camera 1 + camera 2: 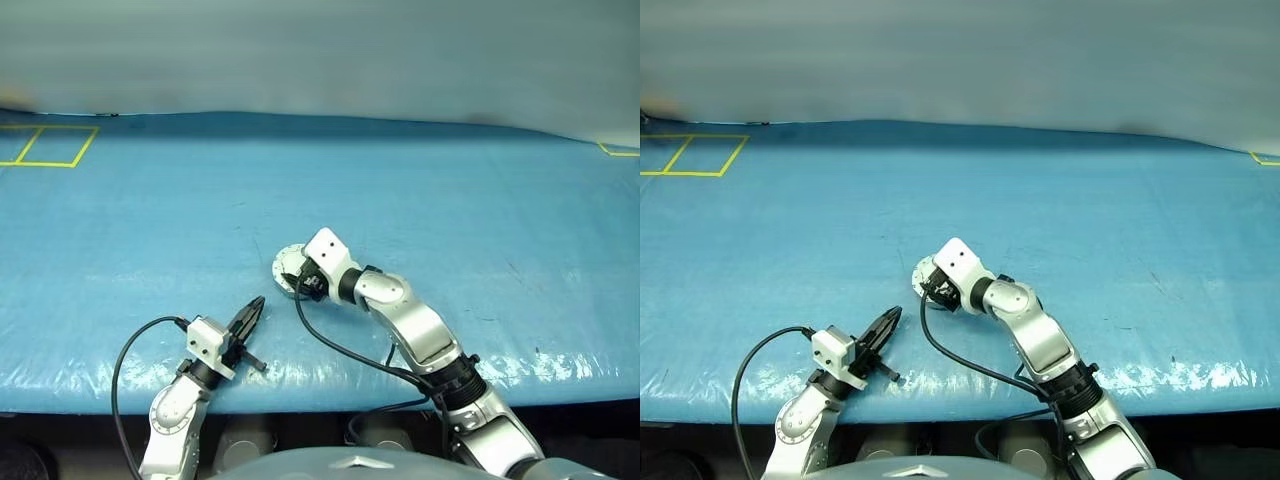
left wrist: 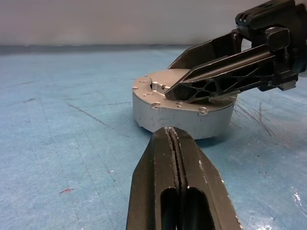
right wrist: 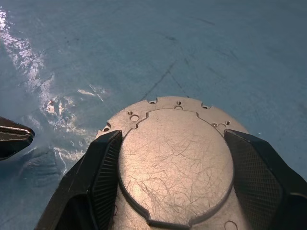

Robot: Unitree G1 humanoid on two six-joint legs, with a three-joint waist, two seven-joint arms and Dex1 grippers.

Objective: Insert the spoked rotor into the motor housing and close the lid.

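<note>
motor housing [image 2: 182, 108], lid [image 3: 175, 163] down | R hand [image 3: 175, 187] wide, straddling it | L hand [image 2: 175, 139] shut, nearby

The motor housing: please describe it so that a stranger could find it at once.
On the blue table cover, look near the middle. The motor housing is a low round grey metal drum with its plain lid closed. The right end effector straddles it, fingers apart.

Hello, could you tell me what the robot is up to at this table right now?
The robot is working on a motor housing that sits on the blue table with its lid already down on top. The right gripper straddles the closed lid, its fingers spread on either side. The left gripper is shut and empty, pointing at the housing from nearby.
</note>
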